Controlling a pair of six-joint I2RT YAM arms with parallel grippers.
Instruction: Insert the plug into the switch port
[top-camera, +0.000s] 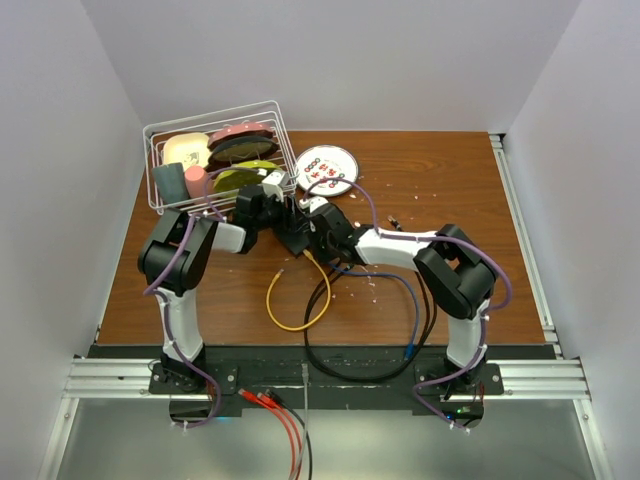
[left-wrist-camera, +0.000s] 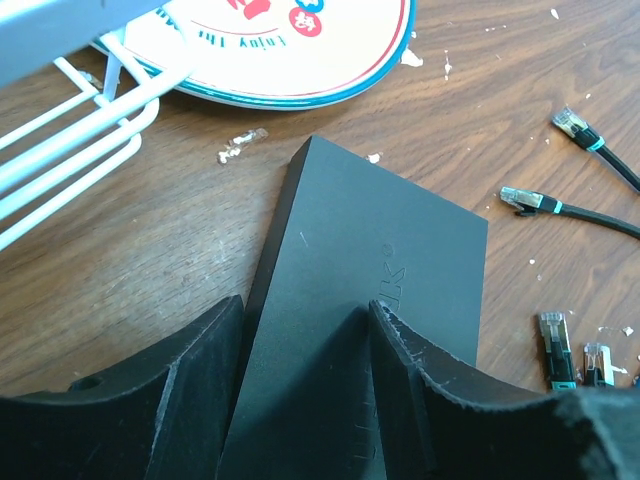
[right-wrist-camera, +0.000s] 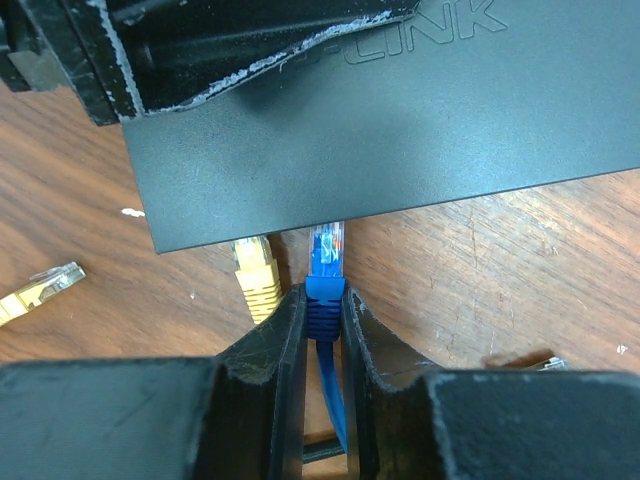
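The black box (left-wrist-camera: 380, 240) is seen on the wooden counter (top-camera: 440, 180), near its middle, just in front of the white wire basket (top-camera: 160, 135) and the round printed plate (top-camera: 340, 160). It is straddled by the left claw (left-wrist-camera: 305, 315), whose jaws are set about halfway apart. One finger (left-wrist-camera: 200, 380) is laid against the box's side face and the other is laid upon its top, so the box appears to be gripped at one end. The blue plug (right-wrist-camera: 325, 268) is held by the right claw (right-wrist-camera: 322, 295), which is closed narrowly on the plug's boot, with the cable trailing back between the fingers. The plug is pointed straight at the near narrow edge of the box, and its clear tip lies right at that edge. Whether it sits inside cannot be told, since the switch port is hidden beneath the top face. A yellow plug (right-wrist-camera: 256, 275) is found just beside the blue one, on its left, its tip likewise at the box's edge. Loops of yellow cable (top-camera: 285, 310) and blue cable (top-camera: 412, 300) are spread on the counter between the two arms
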